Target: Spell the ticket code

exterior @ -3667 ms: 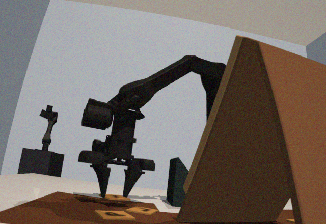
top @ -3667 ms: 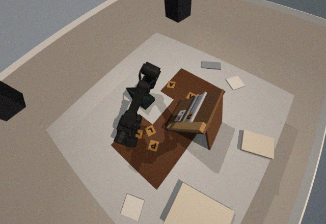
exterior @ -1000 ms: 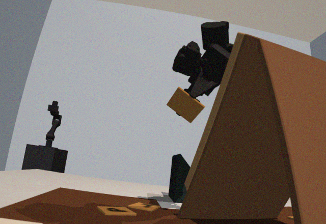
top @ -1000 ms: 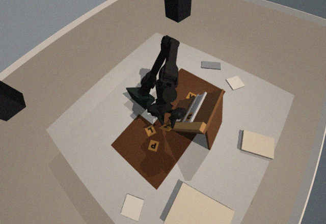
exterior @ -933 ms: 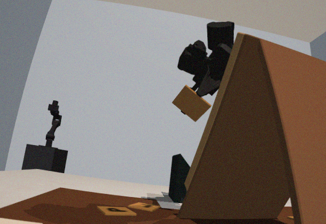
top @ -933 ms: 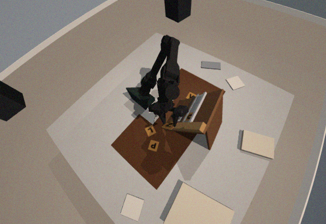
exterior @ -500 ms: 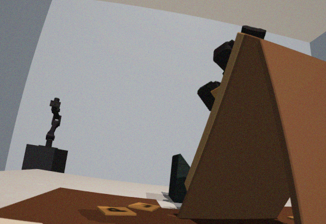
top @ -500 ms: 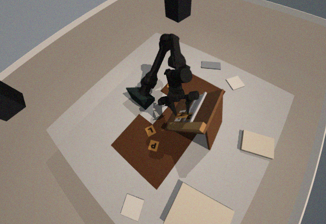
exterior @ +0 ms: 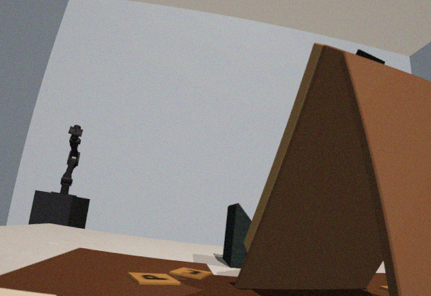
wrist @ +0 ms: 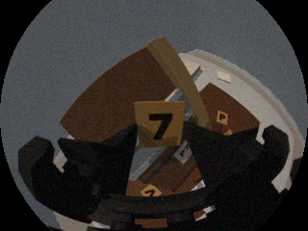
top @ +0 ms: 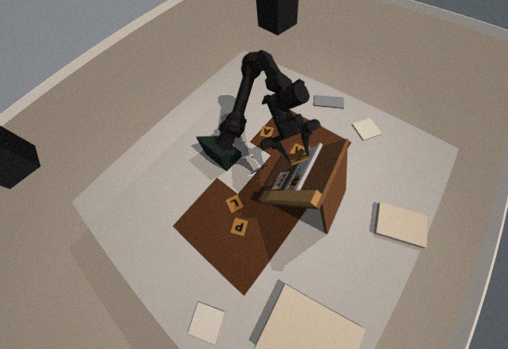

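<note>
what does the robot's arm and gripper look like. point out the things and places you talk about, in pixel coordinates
The arm (top: 245, 95) is matte black, with slim links and chunky rounded joints, on a dark green wedge-like base (top: 213, 153). Its black gripper (top: 299, 157) (wrist: 161, 126) has two tapering, pointed fingers; no cables or markings are discernible.
</note>
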Robot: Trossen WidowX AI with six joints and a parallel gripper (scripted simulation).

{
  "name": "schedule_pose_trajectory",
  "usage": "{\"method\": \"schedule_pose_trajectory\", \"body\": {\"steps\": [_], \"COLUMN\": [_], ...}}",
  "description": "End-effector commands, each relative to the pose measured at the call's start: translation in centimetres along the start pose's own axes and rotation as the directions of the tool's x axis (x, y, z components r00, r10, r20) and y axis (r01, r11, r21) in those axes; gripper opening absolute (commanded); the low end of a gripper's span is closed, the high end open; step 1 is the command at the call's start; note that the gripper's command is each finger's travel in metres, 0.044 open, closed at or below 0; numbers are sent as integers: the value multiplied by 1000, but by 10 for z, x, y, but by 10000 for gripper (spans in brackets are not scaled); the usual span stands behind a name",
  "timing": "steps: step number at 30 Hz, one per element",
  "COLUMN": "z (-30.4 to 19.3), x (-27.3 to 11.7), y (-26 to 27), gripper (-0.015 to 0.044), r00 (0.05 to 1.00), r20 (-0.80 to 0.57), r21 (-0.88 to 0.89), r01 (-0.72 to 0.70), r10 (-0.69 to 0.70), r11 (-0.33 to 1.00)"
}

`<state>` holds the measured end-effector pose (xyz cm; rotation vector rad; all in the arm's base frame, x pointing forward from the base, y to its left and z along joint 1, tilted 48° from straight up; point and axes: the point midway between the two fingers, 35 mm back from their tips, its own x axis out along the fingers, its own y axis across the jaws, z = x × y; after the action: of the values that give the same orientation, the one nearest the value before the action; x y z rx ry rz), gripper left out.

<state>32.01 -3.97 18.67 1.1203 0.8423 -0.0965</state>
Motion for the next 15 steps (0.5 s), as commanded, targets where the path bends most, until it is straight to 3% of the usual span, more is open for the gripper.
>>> {"method": "schedule_pose_trajectory", "body": {"steps": [1, 15], "z": [-16, -79], "x": [-8, -44], "y": [14, 73], "gripper": [0, 0], "r00": [999, 961], "r20": [-7, -86], "r21": [-70, -362], "r01": [-48, -277], "r10": [48, 263], "r11": [996, 890]}}
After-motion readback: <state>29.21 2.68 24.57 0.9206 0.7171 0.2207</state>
